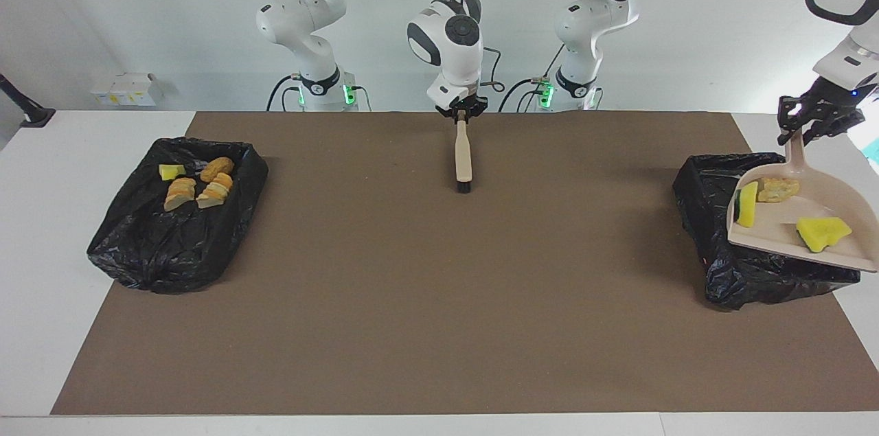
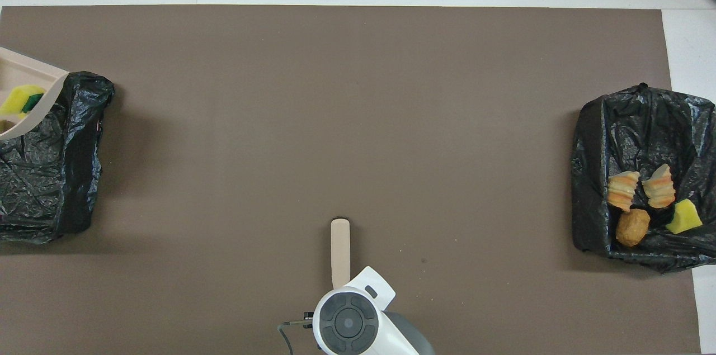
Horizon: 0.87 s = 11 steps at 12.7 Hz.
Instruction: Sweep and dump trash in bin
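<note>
My left gripper [image 1: 810,125] is shut on the handle of the beige dustpan [image 1: 776,226] and holds it tilted over the black-bagged bin [image 1: 728,271] at the left arm's end. The pan holds a green-and-yellow sponge [image 1: 746,204], a bread-like piece [image 1: 778,189] and a yellow sponge [image 1: 822,233]. In the overhead view only the pan's corner [image 2: 47,98] shows, over that bin [image 2: 61,165]. My right gripper [image 1: 461,113] is opening on the beige brush [image 1: 463,158], bristle end down at the mat; the brush also shows in the overhead view [image 2: 340,249].
A second black-bagged bin [image 1: 158,244] at the right arm's end holds a yellow sponge [image 1: 171,171] and three bread-like pieces [image 1: 217,168]; it also shows in the overhead view [image 2: 637,114]. A brown mat [image 1: 439,285] covers the table. A white box [image 1: 127,88] sits off the mat.
</note>
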Tool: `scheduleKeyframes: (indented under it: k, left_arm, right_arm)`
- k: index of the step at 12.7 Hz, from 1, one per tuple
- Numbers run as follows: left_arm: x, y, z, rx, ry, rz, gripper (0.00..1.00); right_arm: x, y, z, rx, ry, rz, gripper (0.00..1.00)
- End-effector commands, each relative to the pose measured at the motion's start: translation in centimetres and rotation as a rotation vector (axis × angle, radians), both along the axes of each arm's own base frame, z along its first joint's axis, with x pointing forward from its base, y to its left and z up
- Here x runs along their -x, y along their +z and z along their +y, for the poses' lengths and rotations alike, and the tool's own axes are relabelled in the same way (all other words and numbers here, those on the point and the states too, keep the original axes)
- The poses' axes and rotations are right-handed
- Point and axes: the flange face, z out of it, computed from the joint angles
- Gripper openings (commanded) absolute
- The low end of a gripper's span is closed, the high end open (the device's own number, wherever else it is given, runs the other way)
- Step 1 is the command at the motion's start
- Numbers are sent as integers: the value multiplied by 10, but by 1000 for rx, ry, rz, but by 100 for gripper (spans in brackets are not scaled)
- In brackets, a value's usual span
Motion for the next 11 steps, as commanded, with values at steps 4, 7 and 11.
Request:
scheduleKeyframes:
  k: [4, 7, 11]
  left_arm:
    - [18, 6, 40, -102, -109, 25, 0]
    - [26, 7, 56, -210, -185, 97, 0]
    - [23, 4, 68, -338, -291, 160, 0]
  right_arm:
    - [-51, 75, -15, 44, -21, 63, 100]
    - [-93, 126, -45, 26, 30, 79, 100]
    - [-145, 174, -99, 5, 126, 51, 100]
